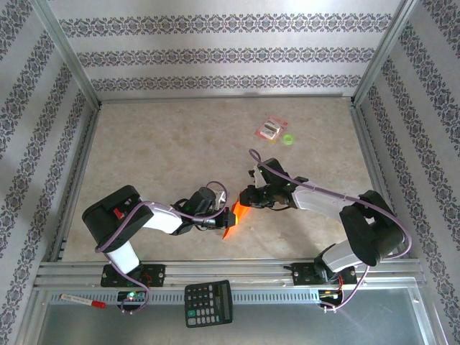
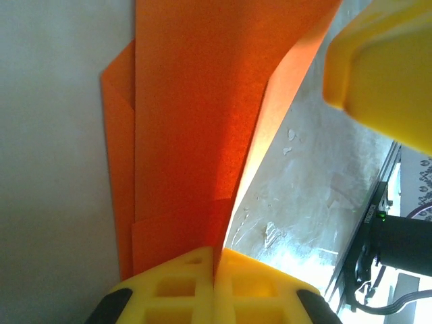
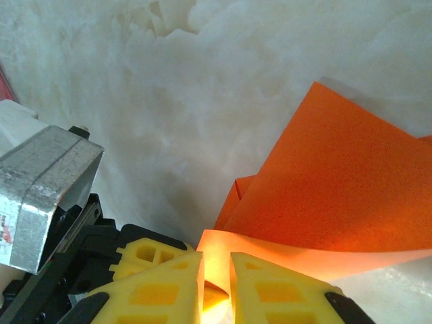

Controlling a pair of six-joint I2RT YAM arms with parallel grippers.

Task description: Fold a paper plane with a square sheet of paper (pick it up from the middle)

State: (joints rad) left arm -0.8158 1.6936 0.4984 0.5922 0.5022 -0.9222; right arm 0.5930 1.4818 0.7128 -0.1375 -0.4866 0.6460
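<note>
Orange paper [image 1: 231, 219] centre, calculator [image 1: 208, 302] nr front, packet [image 1: 272, 128] far

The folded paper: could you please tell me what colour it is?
The folded paper is bright orange, best seen in the left wrist view.

Folded paper [image 1: 231, 218] at front middle of table [image 1: 165, 144]. Left gripper [image 1: 218, 221] just left of paper, paper's edge pinched in its fingers [image 2: 175, 283]. Right gripper [image 1: 244, 201] just behind-right of paper, paper's edge between its fingers [image 3: 169, 283]. Packet [image 1: 271, 129] well behind paper, slightly right. Small disc [image 1: 288, 139] behind paper, further right. Calculator [image 1: 208, 302] before paper, slightly left, on front ledge [image 1: 287, 320]. Pen [image 1: 83, 300] before paper, far left, same ledge.
</note>
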